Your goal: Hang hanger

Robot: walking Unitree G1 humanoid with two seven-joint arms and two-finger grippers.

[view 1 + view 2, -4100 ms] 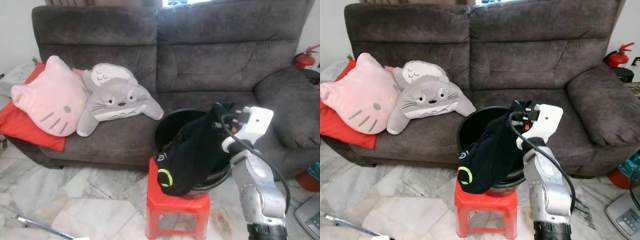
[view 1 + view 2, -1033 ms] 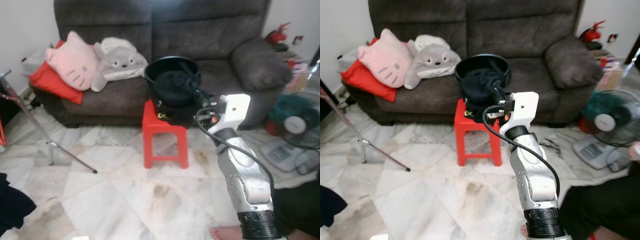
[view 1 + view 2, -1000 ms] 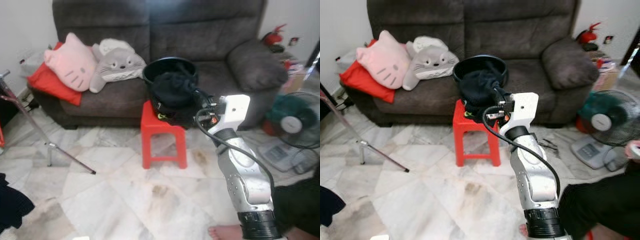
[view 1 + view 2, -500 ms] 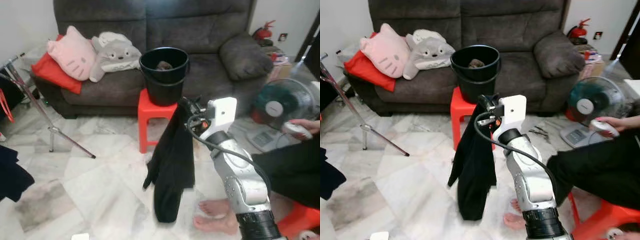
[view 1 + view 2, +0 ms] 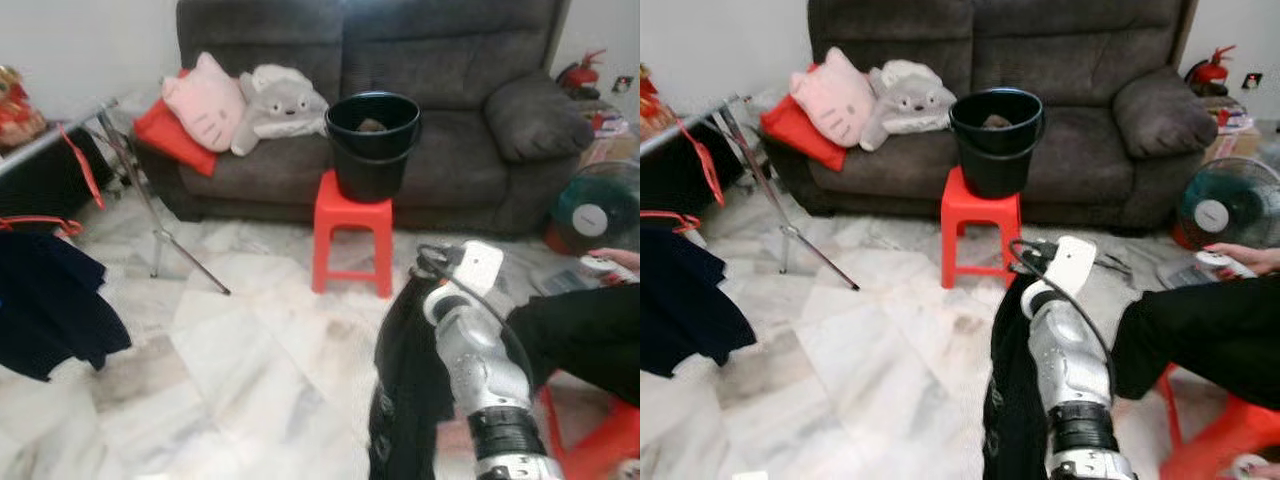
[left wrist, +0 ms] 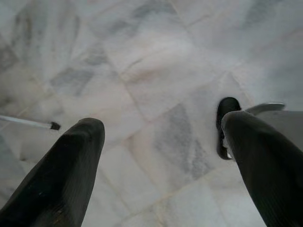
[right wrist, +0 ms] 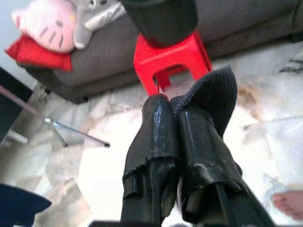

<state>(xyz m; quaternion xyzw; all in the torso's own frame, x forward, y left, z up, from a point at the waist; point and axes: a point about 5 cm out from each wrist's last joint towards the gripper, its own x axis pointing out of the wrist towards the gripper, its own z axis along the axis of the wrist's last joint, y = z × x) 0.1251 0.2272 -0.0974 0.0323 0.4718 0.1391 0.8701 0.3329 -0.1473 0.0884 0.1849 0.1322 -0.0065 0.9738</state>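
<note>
The right gripper (image 7: 168, 111) is clamped, fingers pressed together, on a black garment (image 5: 405, 390), which hangs from it down toward the marble floor (image 5: 260, 370), in front of the red stool (image 5: 353, 232) and nearer the robot. On that stool stands a black bucket (image 5: 374, 145), with the grey sofa (image 5: 450, 100) just behind it. A pink cat cushion (image 5: 205, 98) and a grey plush (image 5: 283, 100) lie on the sofa left of the stool. Well left of the stool stands a drying rack (image 5: 125, 175) with a dark garment (image 5: 50, 305) hung on it. The left gripper (image 6: 158, 142) hangs over the floor, its 2 fingers wide apart and holding nothing. Right of the stool, a person's leg (image 5: 1200, 335) and a fan (image 5: 1220, 210) show.
</note>
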